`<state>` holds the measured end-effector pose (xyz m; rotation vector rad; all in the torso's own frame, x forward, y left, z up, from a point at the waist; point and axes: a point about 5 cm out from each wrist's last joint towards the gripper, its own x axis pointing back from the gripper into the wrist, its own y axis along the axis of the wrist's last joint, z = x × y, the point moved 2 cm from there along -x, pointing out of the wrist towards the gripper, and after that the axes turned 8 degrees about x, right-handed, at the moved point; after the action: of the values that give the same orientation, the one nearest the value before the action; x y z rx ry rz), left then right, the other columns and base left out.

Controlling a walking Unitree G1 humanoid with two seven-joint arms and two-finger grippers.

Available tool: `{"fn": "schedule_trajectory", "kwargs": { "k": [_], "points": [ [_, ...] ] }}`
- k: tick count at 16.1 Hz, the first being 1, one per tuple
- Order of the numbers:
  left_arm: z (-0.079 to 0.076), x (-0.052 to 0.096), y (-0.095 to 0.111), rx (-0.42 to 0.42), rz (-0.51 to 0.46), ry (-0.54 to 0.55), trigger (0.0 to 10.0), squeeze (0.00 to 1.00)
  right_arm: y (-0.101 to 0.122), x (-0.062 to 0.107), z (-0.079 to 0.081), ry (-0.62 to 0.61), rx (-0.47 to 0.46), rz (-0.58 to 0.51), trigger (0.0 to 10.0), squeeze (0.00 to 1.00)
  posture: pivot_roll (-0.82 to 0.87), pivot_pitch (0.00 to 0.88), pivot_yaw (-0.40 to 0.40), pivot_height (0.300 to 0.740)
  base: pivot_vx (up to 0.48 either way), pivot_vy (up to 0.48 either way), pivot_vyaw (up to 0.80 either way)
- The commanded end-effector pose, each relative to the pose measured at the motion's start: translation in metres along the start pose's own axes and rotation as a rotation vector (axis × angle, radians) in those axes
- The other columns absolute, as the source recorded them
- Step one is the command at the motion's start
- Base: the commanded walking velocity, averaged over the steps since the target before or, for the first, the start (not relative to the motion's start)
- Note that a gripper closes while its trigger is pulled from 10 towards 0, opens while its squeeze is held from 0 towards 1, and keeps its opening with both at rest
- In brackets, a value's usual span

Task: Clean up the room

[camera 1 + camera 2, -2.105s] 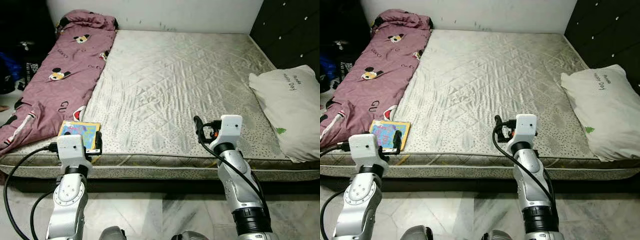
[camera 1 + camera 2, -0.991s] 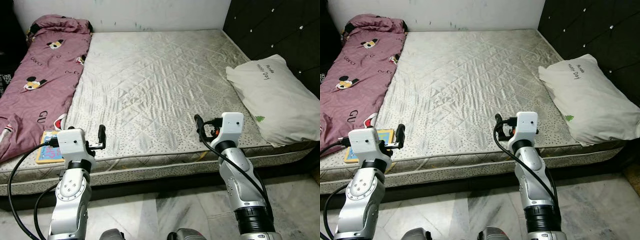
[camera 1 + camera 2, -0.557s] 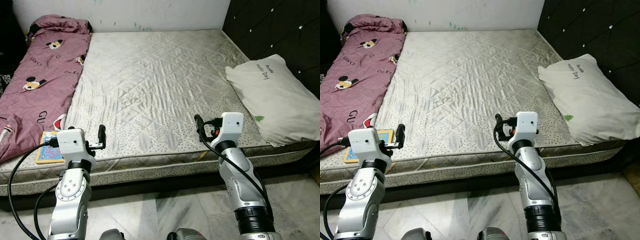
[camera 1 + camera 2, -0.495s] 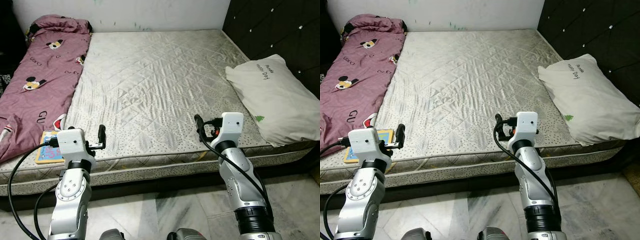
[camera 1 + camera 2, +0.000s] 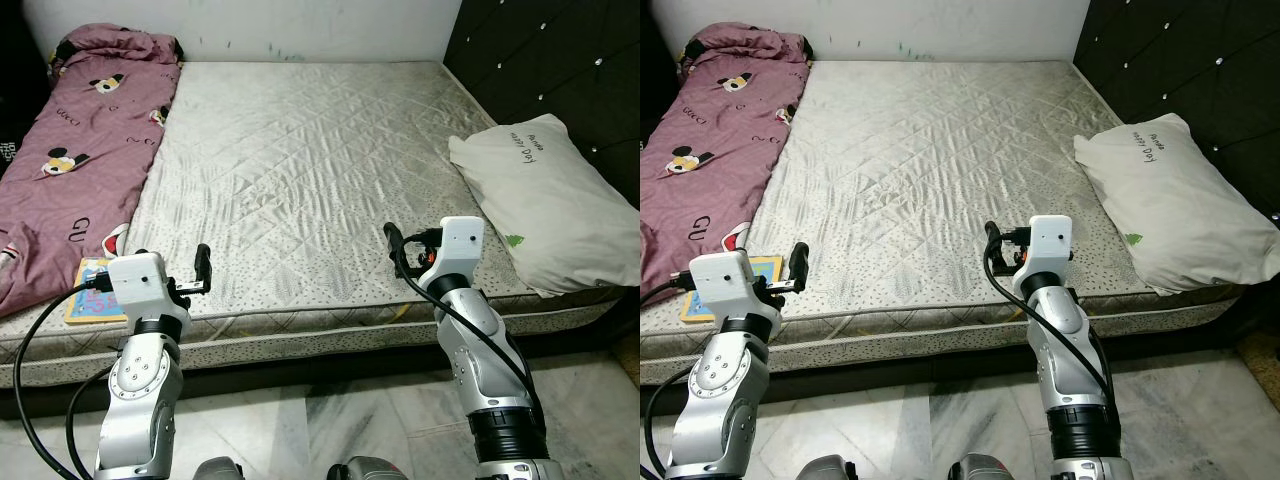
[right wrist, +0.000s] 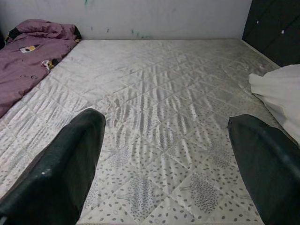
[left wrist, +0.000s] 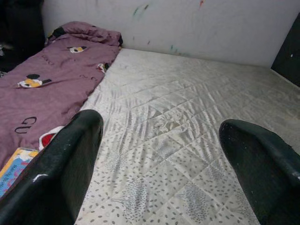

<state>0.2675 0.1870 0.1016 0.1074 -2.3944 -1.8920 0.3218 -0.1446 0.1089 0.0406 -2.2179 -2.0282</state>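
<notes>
You had the bare mattress (image 5: 300, 150) dead ahead: pale silvery quilted satin, diamond stitching across the middle, a speckled leaf-print band along the near edge. Left side carried a mauve blanket (image 5: 75, 150), soft cotton w/ cartoon mouse prints, stretched along the whole side & bunched up at the far corner by the wall. Right side, an off-white pillow (image 5: 535, 205), plump & rectangular, small lettering on it, lay against the dark tufted headboard (image 5: 560, 70) & hung over the mattress edge. A thin, flat, brightly coloured book (image 5: 92, 290) sat at the near left corner, just beside the blanket hem.

Your left gripper (image 7: 159, 154) hovered over the near edge of the mattress, just beside the book, fingers (image 7: 65, 164) spread wide, nothing between them. Your right gripper (image 6: 164, 154) hovered over the near edge too, towards the pillow side, fingers (image 6: 70, 159) likewise spread apart & empty. Both silver arms came up from below w/ black cables looping off the wrists. Floor (image 5: 300, 430) was glossy grey-veined marble tile.
</notes>
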Motion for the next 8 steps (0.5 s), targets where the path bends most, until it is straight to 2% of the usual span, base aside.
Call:
{"fn": "schedule_trajectory", "kwargs": {
  "k": [1,8],
  "points": [
    [-0.0036,0.0005,0.0047,0.007,-0.009,-0.017,10.0,0.00,0.0061,-0.0001,-0.0011,0.002,0.006,-0.012,10.0,0.00,-0.09,0.000,-0.057,0.740,0.000,0.000,0.00],
    [-0.0046,0.0012,0.0055,0.021,-0.014,-0.023,10.0,0.00,0.0064,-0.0023,-0.0001,0.011,0.012,-0.008,10.0,0.00,-0.08,0.000,-0.062,0.740,0.225,0.000,0.00]
  ]
}}
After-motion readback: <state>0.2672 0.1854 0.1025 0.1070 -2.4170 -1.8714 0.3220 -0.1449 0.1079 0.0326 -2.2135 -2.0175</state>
